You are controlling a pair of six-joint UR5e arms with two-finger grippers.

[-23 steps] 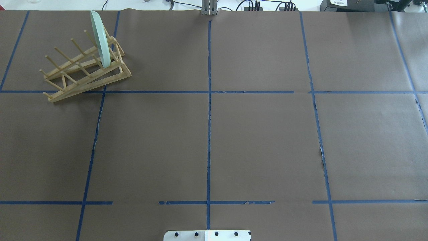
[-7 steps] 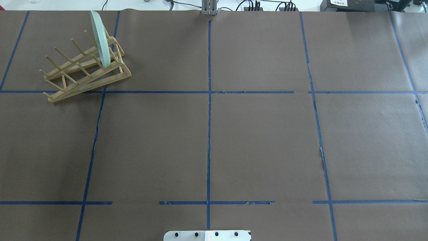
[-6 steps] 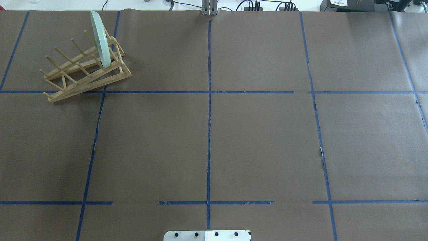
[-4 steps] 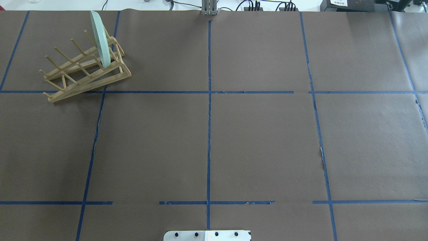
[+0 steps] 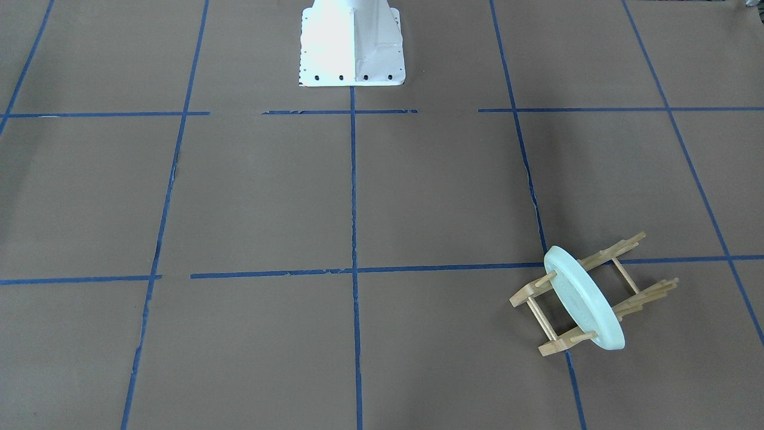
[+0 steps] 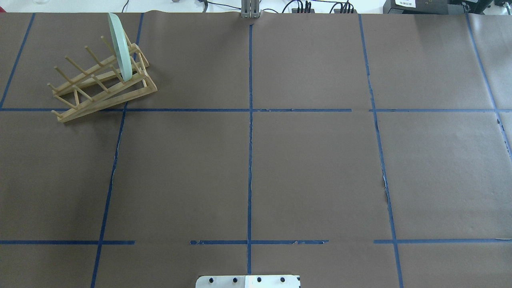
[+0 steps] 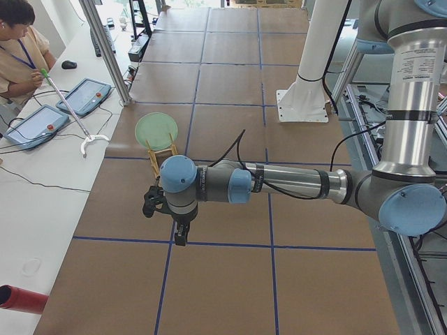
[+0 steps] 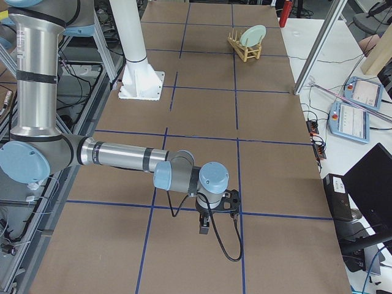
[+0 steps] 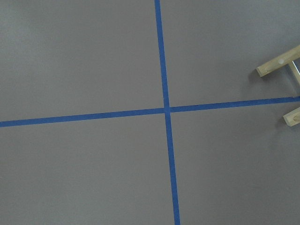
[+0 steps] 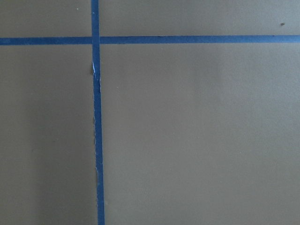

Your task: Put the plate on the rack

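The pale mint-green plate stands on edge between the pegs at one end of the light-wood rack, at the table's far left. Both show in the front-facing view, plate and rack, and in the side views, plate. The rack's rail ends show at the right edge of the left wrist view. My left gripper hangs above the table, apart from the rack. My right gripper hangs over the table's other end. I cannot tell whether either is open or shut.
Brown paper with a blue tape grid covers the table. The white robot base stands at the near edge. An operator sits at a side bench with teach pendants.
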